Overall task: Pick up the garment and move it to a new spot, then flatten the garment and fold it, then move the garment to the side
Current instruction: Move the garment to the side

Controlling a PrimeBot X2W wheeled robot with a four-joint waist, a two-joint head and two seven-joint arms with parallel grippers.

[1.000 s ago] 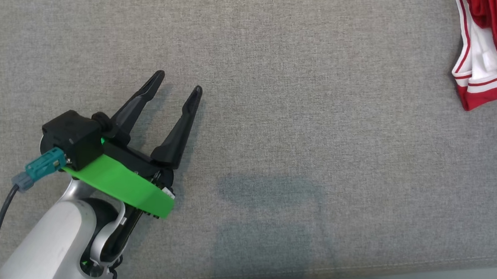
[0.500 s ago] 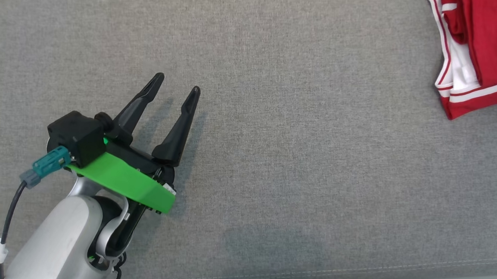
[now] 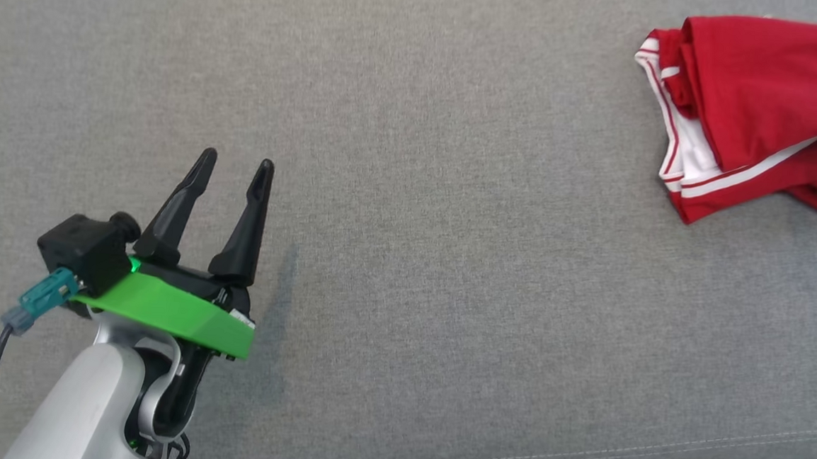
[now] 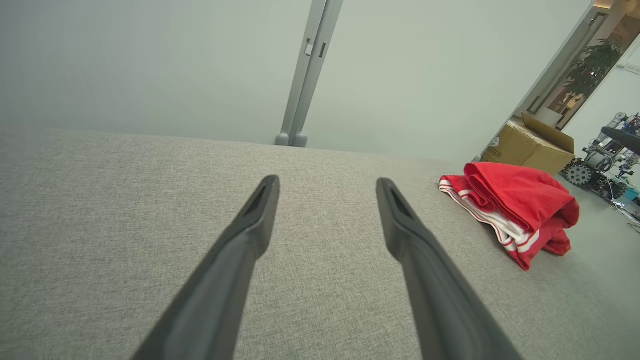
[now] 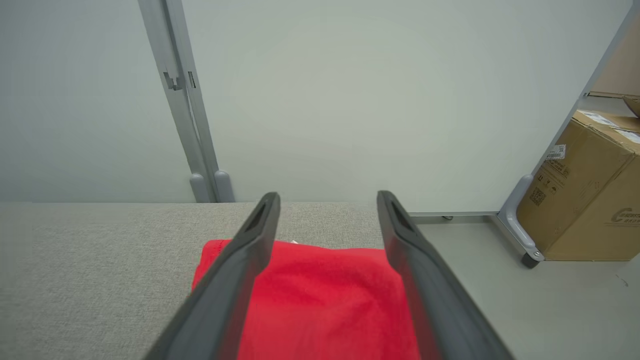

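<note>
The garment [image 3: 756,109] is red cloth with white stripes, lying folded in a bundle at the far right of the grey fabric surface [image 3: 451,225]. It also lies off to the right in the left wrist view, garment [image 4: 510,210]. My left gripper [image 3: 235,162] hovers open at the lower left, well apart from it, nothing between its fingers [image 4: 250,235]. In the right wrist view my right gripper [image 5: 327,197] stands open just above the garment [image 5: 320,305], its jaws apart with the red cloth lying beneath them, not pinched.
A pale partition wall with a grey post [image 4: 307,70] runs behind the surface. A cardboard box [image 5: 585,190] stands on the floor beyond the right end. The surface's front seam [image 3: 579,453] runs along the bottom of the head view.
The head camera has swung so the garment sits further in and lower. The left gripper has shifted slightly left and down in the picture. The right gripper has opened, letting the garment go.
</note>
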